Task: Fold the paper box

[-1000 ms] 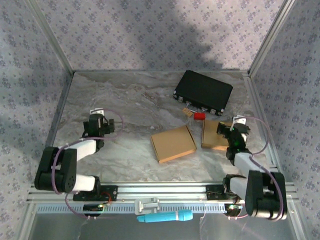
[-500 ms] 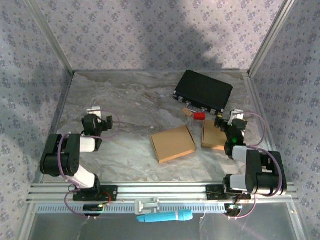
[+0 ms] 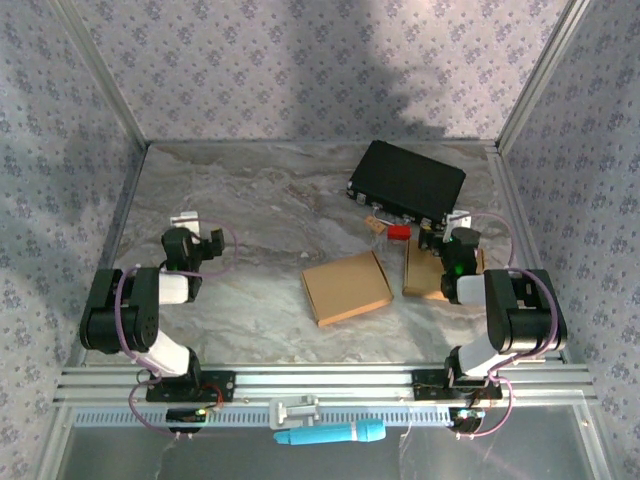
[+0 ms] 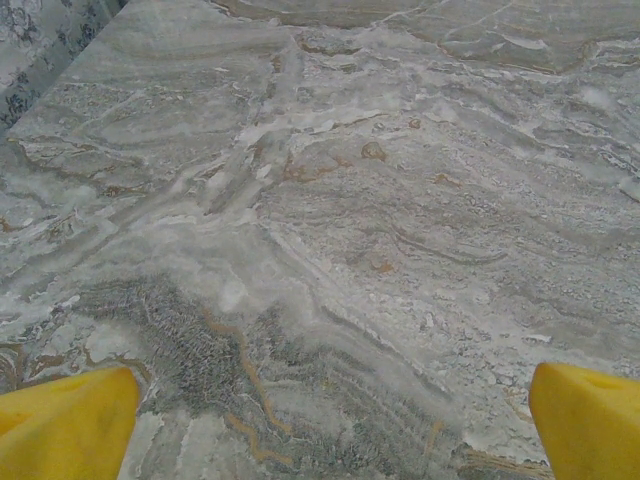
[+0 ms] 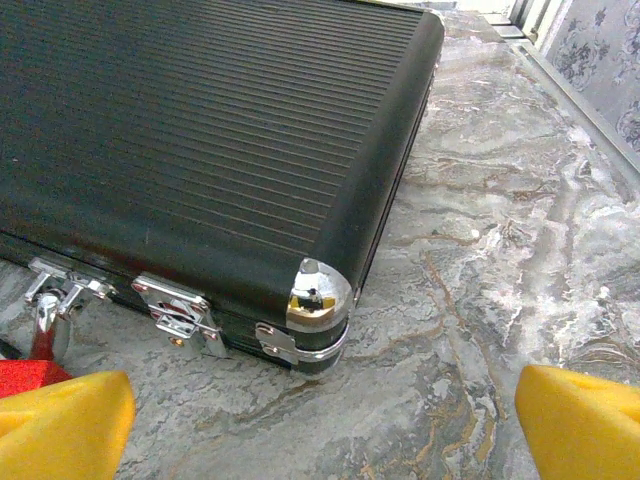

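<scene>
The box and a second brown one lie on the counter, apparently folded, with left jaws and right jaws wide open, empty.

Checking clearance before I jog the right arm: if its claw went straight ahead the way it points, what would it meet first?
Probably the black case: its metal-capped near corner sits dead ahead of the open right claw, with bare marble table between. Depth is hard to judge.
</scene>
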You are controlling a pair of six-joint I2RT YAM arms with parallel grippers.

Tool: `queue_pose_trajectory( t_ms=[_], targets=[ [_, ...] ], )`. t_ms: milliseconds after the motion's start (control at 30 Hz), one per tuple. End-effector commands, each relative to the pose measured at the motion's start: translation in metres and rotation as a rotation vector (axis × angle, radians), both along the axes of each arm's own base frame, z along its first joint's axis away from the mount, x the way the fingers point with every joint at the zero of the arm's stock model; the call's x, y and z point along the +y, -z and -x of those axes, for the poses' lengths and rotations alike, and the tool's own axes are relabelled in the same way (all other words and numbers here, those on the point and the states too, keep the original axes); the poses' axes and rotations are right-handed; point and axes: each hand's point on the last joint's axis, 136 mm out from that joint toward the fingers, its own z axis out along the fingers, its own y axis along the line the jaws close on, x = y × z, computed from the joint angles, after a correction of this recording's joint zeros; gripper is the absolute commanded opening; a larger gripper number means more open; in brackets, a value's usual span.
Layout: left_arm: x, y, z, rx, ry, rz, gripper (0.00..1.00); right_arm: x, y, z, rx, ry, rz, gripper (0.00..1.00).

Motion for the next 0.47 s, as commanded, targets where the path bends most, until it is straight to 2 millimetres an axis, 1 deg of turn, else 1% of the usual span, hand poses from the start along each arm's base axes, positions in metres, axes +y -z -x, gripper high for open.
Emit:
queue_pose_trajectory(
  t_ms=[0, 433],
  targets=[
    [-0.0039, -0.0159, -0.0095, -0.057, 0.018, 0.020, 1.00, -0.0044, -0.0067, -0.0043, -0.014, 0.016, 0.024, 0.99],
    [-0.0036, -0.0154, -0.0095, -0.056, 0.016, 0.020, 1.00, -0.0035, -0.0063, -0.0040, -0.015, 0.013, 0.024, 0.99]
  ],
)
